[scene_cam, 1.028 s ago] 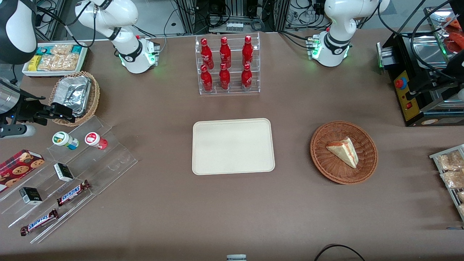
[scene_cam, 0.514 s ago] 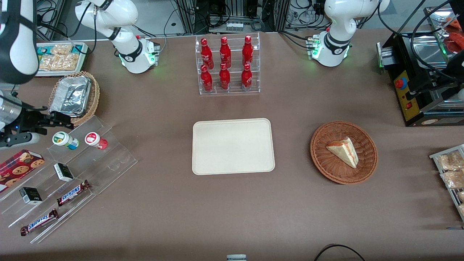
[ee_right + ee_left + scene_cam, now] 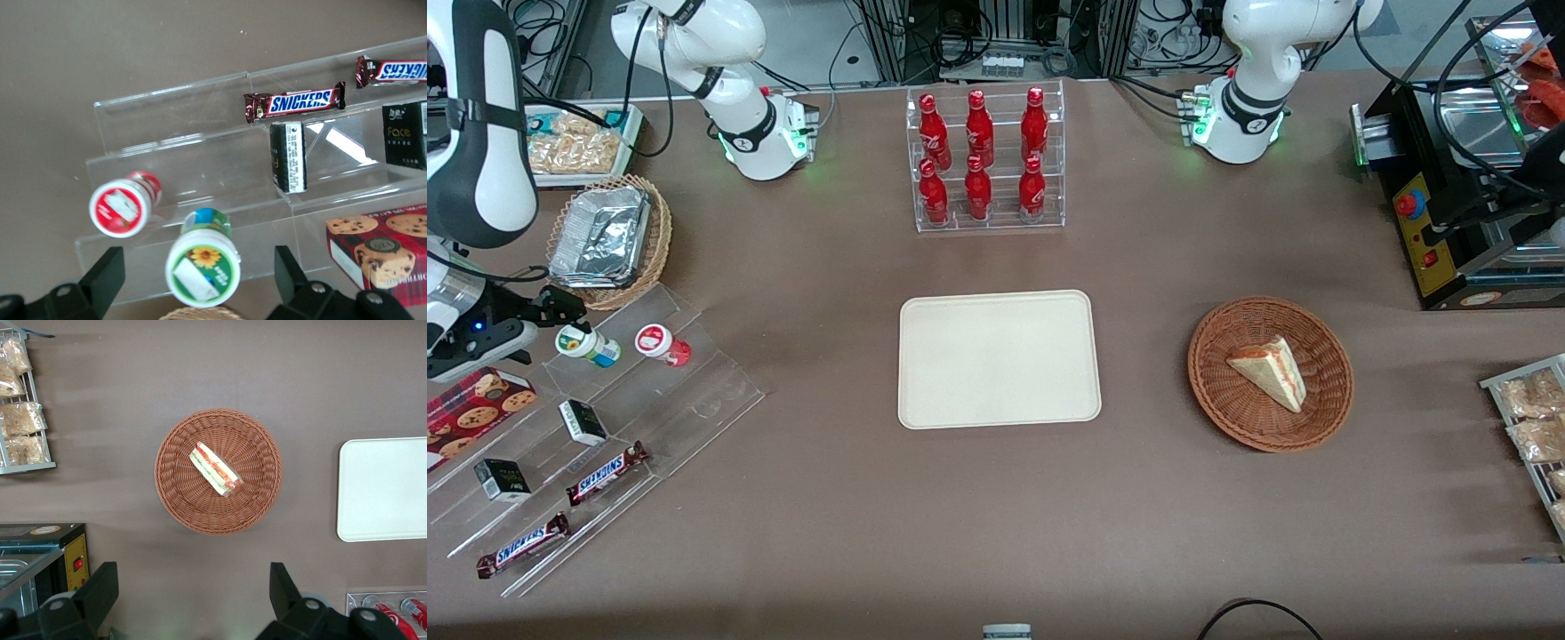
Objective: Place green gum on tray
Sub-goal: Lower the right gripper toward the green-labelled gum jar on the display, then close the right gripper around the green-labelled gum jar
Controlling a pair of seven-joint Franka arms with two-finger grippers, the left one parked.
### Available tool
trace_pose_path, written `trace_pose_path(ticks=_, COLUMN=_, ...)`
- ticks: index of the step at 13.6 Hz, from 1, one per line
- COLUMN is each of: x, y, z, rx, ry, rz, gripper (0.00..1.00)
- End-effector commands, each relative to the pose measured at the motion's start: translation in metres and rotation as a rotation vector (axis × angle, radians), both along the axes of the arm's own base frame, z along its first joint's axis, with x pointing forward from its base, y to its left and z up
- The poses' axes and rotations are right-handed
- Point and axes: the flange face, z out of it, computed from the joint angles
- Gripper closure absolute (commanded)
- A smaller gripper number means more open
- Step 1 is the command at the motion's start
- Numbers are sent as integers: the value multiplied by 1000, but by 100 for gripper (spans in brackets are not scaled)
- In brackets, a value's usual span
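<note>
The green gum (image 3: 587,345) is a small bottle with a white lid and a green sunflower label (image 3: 203,273). It stands on the upper step of a clear acrylic stand (image 3: 614,418) toward the working arm's end of the table. My right gripper (image 3: 560,305) hangs open just above it, farther from the front camera. In the right wrist view the gripper (image 3: 197,280) straddles the lid, with a black finger (image 3: 105,275) on either side and a gap to the lid on both. The cream tray (image 3: 998,359) lies flat mid-table, also seen from the left wrist as the tray (image 3: 383,488).
A red-lidded bottle (image 3: 662,344) stands beside the gum. Snickers bars (image 3: 607,472), black boxes (image 3: 583,421) and a cookie box (image 3: 476,402) share the stand. A wicker basket with a foil tray (image 3: 607,238) sits close by the gripper. A cola rack (image 3: 984,160) and a sandwich basket (image 3: 1270,373) are farther off.
My gripper has moved nearer to the front camera and down, from over the foil basket to just above the green gum. Nothing else has moved.
</note>
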Motion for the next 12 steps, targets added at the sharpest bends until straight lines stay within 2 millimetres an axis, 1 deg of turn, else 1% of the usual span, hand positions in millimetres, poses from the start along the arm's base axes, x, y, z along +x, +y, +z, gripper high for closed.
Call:
trace_pose_path(ticks=1, x=-12, y=-3, z=-15, rx=1, ry=-33, rz=37, gripper=0)
trace_pose_path(ticks=3, x=-18, y=-8, z=-27, rx=2, ry=-27, rz=23, gripper=0)
trace_pose_path(ticks=6, x=-16, y=-9, z=-30, rx=2, ry=-32, rz=20, gripper=0)
trace_pose_path(ticks=9, x=-14, y=-8, z=-34, rx=-3, ry=-35, rz=22, gripper=6)
trace_pose_path(ticks=10, x=-14, y=-8, z=-35, rx=-2, ry=-35, rz=21, gripper=16)
trace_pose_path(ticks=11, x=-13, y=-8, z=-36, rx=-1, ry=-32, rz=18, gripper=39)
trace_pose_path(ticks=12, x=-12, y=-6, z=-36, rx=7, ry=-35, rz=16, gripper=65)
